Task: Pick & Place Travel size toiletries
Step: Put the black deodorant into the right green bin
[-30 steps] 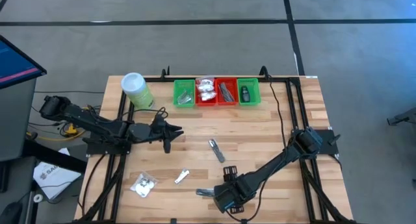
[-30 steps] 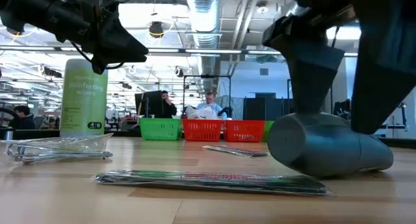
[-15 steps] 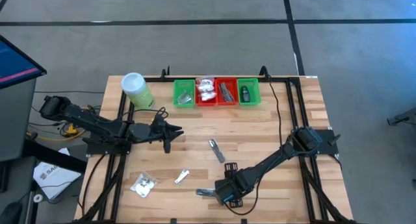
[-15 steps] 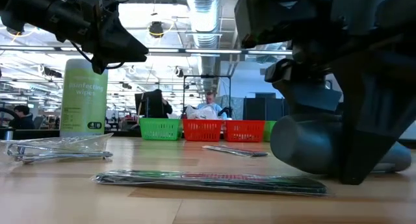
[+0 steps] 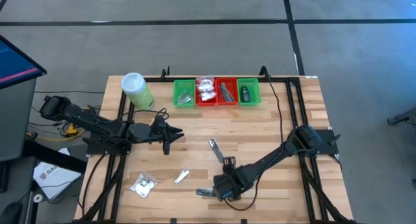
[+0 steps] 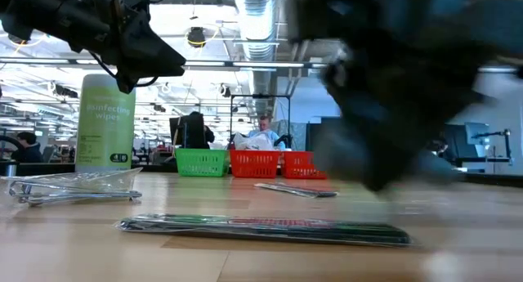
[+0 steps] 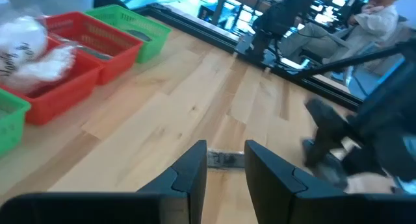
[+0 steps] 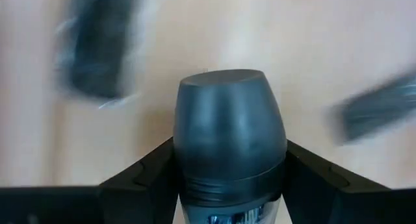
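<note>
My right gripper (image 5: 223, 187) is near the table's front edge, shut on a dark grey bottle with a rounded cap (image 8: 231, 126); it is a dark blur in the low view (image 6: 384, 102). A slim dark oblong packet (image 5: 204, 192) lies flat beside it. A silver sachet (image 5: 215, 150), a second sachet (image 5: 182, 177) and a white crinkly packet (image 5: 143, 184) lie flat on the table. My left gripper (image 5: 171, 134) hovers open and empty over the table's left half. My right gripper pinches the bottle between its two fingers, on the body's sides just below the cap (image 8: 185, 175). The bottle lies across the fingers, its cap end sticking out to one side. It is off the table, over the wood.
Green and red trays (image 5: 216, 92) stand in a row at the far edge and hold white packets and dark pieces. A tall light-green canister with a white lid (image 5: 136, 89) stands at the far left. People sit in the room behind the table (image 6: 263, 133).
My right gripper has gone a little toward the table's far edge and has now shut on the dark bottle. The bottle lay on the table a second ago and is now lifted off it.
</note>
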